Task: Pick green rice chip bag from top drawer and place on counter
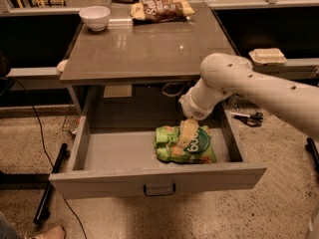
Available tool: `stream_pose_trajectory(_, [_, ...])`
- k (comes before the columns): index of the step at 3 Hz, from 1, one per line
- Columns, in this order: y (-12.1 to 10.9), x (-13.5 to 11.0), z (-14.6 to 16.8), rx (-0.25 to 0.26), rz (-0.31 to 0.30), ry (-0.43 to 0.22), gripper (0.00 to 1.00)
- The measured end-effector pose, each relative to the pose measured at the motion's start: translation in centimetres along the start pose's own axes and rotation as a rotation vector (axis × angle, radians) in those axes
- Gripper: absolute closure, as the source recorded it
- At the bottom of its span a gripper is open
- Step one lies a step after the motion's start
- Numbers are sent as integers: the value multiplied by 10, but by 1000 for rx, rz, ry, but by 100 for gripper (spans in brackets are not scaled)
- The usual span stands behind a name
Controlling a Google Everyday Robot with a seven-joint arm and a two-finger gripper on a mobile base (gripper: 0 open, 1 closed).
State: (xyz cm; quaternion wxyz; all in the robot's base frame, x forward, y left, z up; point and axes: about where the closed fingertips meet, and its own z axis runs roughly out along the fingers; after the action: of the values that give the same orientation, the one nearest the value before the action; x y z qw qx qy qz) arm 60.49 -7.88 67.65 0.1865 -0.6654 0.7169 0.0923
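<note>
Your counter (149, 49) sits above and beyond the gripper (187, 136) (which hangs low in the top drawer (124, 156)); a white bowl (94, 17) and brown snack bag (162, 9) lie along its far edge.

Drawer (119, 152): plain grey, with a dark handle (159, 189) on its front. Inside it, green bag (193, 153): light green, darker green round patch, white lettering, pale chips pictured. Hand (186, 135): cream-yellow, over the green bag in the drawer. Arm (249, 83): off-white with small dark dots. Above the drawer, tabletop (149, 46): glossy grey-brown. On it, a white bowl (94, 18) and a brown bag (160, 9) with tan edges. Floor (279, 203) below the drawer: speckled beige.
</note>
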Motion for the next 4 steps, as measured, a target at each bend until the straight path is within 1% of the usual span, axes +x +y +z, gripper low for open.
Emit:
stream_pose_trajectory(1, [7, -4, 25, -26, 1, -1, 0])
stream_pose_trajectory(2, [12, 2, 47, -58, 24, -6, 0])
stream_pose_trajectory(3, [12, 11, 62, -77, 44, -5, 3])
stream_pose_trajectory(4, [12, 18, 63, -76, 57, -1, 20])
